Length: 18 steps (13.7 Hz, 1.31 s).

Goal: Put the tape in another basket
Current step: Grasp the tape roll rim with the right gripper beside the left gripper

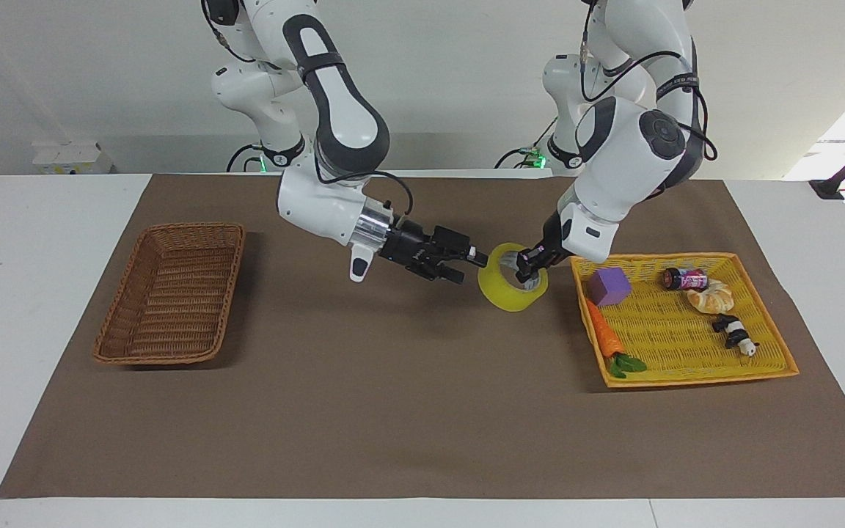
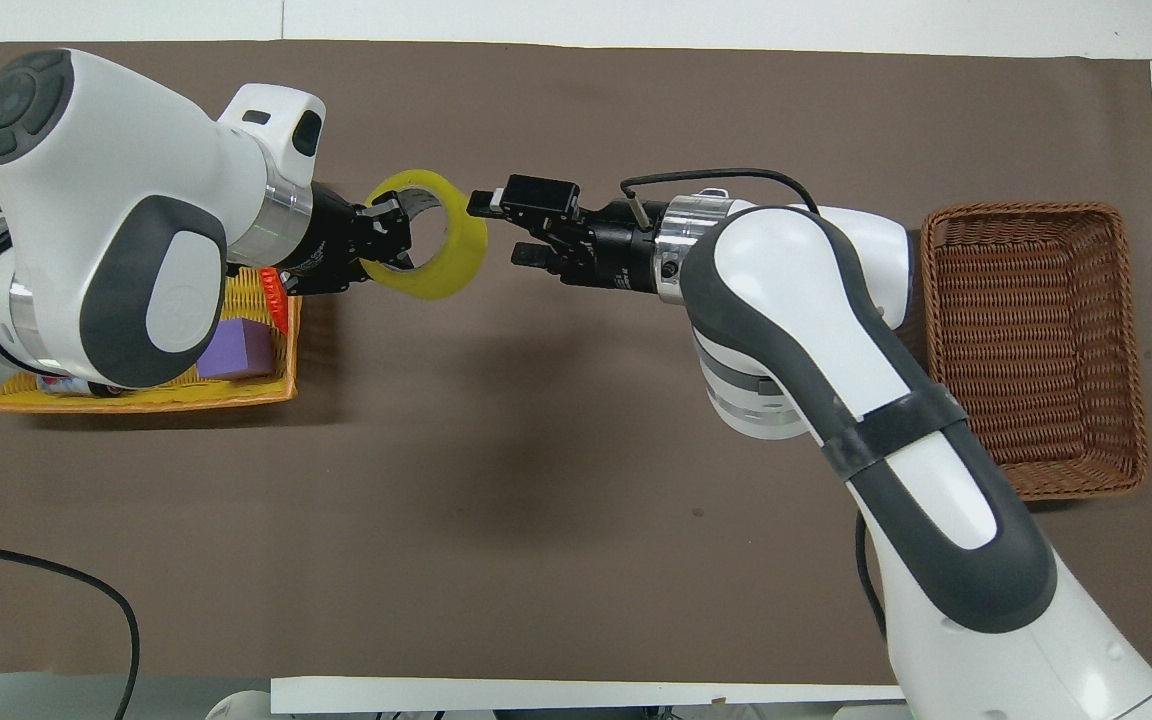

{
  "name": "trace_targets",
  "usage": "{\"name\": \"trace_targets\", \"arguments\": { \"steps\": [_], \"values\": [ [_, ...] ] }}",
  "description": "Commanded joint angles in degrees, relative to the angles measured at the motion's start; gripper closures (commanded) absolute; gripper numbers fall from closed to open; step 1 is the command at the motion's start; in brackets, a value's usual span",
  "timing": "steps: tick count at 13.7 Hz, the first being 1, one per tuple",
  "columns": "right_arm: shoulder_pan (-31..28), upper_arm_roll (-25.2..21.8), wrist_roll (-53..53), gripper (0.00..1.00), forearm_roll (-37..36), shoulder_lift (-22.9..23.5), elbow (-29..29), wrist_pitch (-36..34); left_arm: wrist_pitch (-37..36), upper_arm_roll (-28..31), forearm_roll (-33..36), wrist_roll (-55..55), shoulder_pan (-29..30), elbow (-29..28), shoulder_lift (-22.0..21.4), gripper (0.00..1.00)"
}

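Observation:
The yellow tape (image 1: 505, 290) (image 2: 456, 250) hangs in the air over the brown mat, beside the yellow tray. My left gripper (image 1: 529, 265) (image 2: 391, 235) is shut on the roll's rim, one finger inside the grey-white core. My right gripper (image 1: 469, 265) (image 2: 496, 228) is open and level with the roll, its fingertips at the roll's outer wall on the side away from the left gripper. The brown wicker basket (image 1: 169, 293) (image 2: 1031, 340) stands empty at the right arm's end of the table.
A bright yellow flat tray (image 1: 686, 345) (image 2: 136, 398) at the left arm's end holds a purple cube (image 1: 608, 285), a carrot (image 1: 606, 339), a small can (image 1: 684, 279), a croissant (image 1: 714, 297) and a panda toy (image 1: 735, 334). A brown mat (image 1: 393, 411) covers the table.

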Motion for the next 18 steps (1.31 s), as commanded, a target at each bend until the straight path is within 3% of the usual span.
{"name": "trace_targets", "arguments": {
  "steps": [1,4,6,7,8,9,11,12,15,16,17,18],
  "values": [
    [1.6,0.1,1.5,0.01,0.8,1.7,2.4,2.3,0.9,0.5,-0.7,-0.6,-0.2,-1.6,-1.9,1.00],
    [1.8,0.1,1.4,0.02,0.6,1.7,2.2,2.3,0.8,0.5,-0.7,-1.1,-0.2,-1.9,-2.0,1.00],
    [1.8,0.0,1.2,0.17,0.3,1.7,2.1,2.1,0.8,0.5,-0.6,-1.1,-0.4,-2.0,-2.0,1.00],
    [1.7,0.0,0.9,0.38,0.1,1.7,2.1,1.8,0.8,0.5,-0.6,-1.1,-0.5,-2.0,-2.0,1.00],
    [1.5,0.1,0.8,0.68,0.1,1.7,2.1,1.3,0.8,0.5,-0.7,-1.1,-0.6,-2.0,-2.0,1.00],
    [1.5,0.1,0.9,0.82,0.1,1.7,2.1,1.4,0.8,0.5,-0.7,-1.2,-0.7,-2.0,-2.0,1.00],
    [1.8,0.1,0.8,0.90,0.0,1.7,2.1,2.0,0.9,0.5,-0.6,-1.6,-0.8,-2.0,-2.0,1.00],
    [1.7,0.0,0.9,1.00,0.0,1.7,2.1,2.0,0.9,0.5,-0.6,-1.7,-0.8,-2.0,-2.0,1.00],
    [1.6,0.0,0.9,1.00,0.0,1.7,2.0,1.5,0.7,0.5,-0.6,-1.7,-0.8,-1.9,-2.0,0.97],
    [1.6,0.1,0.9,1.00,0.0,1.7,2.0,1.5,0.6,0.4,-0.6,-1.8,-0.8,-1.6,-2.0,0.85],
    [1.5,0.0,0.8,1.00,0.0,1.7,1.9,1.3,0.6,0.4,-0.7,-2.6,-0.8,-1.3,-1.9,0.57],
    [1.5,0.1,0.8,1.00,0.0,1.7,1.9,1.3,0.0,0.5,-0.3,-5.1,-0.9,-0.5,-1.9,0.14]
  ]
}}
